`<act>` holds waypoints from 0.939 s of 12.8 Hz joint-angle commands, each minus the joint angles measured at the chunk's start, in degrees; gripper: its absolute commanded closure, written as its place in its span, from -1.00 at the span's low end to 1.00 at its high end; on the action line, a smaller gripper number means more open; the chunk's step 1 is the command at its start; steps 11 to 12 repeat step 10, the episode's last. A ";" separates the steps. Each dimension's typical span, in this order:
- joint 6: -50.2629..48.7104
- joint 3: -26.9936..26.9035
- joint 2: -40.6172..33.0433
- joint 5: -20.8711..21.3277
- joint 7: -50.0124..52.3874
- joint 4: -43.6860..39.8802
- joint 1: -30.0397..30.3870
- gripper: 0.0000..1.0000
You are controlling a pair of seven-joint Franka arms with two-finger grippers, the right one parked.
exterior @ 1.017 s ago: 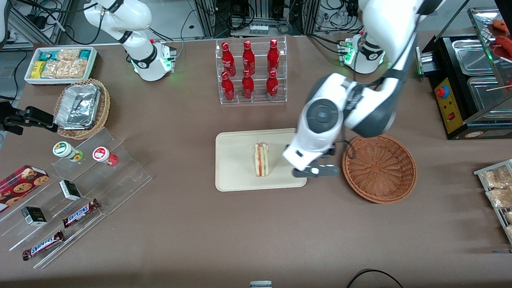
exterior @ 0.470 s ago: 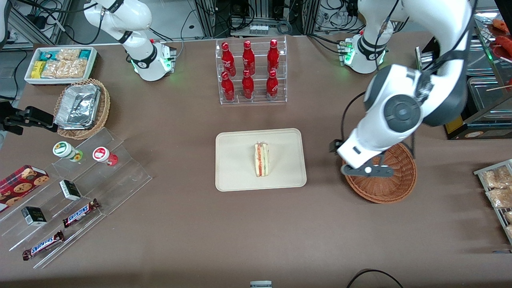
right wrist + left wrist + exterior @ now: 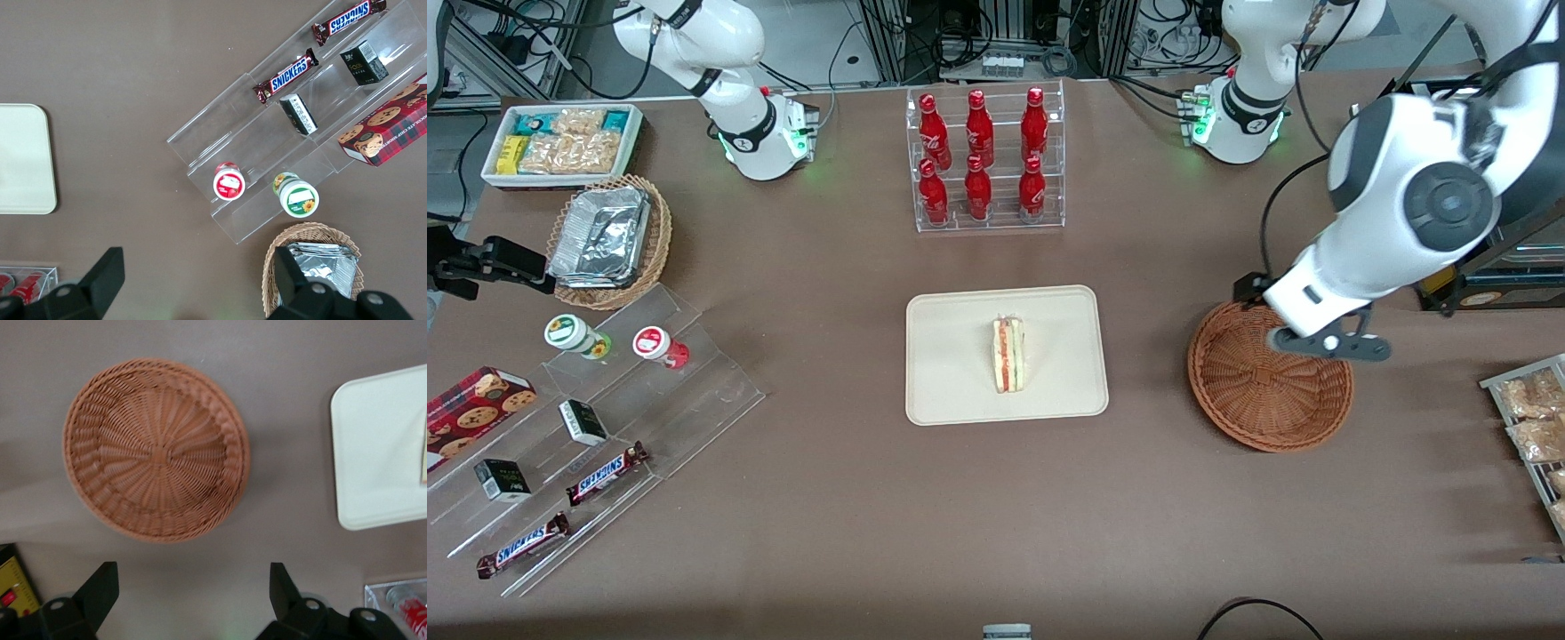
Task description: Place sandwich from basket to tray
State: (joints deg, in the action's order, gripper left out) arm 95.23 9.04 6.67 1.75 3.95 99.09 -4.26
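The sandwich [image 3: 1009, 355], a pale bread wedge with red and orange filling on its cut edge, lies in the middle of the cream-beige tray [image 3: 951, 391]. Beside the tray, toward the working arm's end of the table, sits the round reddish-brown wicker basket [image 3: 1263, 404] with nothing in it; the left wrist view shows the basket [image 3: 155, 449] from above and a corner of the tray [image 3: 377, 460]. My left gripper [image 3: 1331, 343] hangs high above the basket's rim, on the side farther from the front camera. It is open, with nothing between its black fingers [image 3: 98, 592].
A clear rack of red bottles [image 3: 983, 160] stands farther from the front camera than the tray. A black appliance [image 3: 1467, 196] and snack packets [image 3: 1529, 418] sit at the working arm's end. A foil-filled tan basket [image 3: 609, 240], a white snack bin [image 3: 565, 142] and acrylic steps with candy bars [image 3: 596, 418] lie toward the parked arm's end.
My left gripper has drawn away from the tray's edge, crossed over the basket and risen, ending above its rim. The sandwich stays on the tray, unmoved.
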 commanded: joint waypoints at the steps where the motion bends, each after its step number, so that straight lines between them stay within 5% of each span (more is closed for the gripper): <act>1: -4.07 2.30 -4.72 -0.79 -4.47 1.72 4.77 -1.00; 12: -19.29 0.29 -8.87 -0.79 -9.14 -8.39 11.29 -1.00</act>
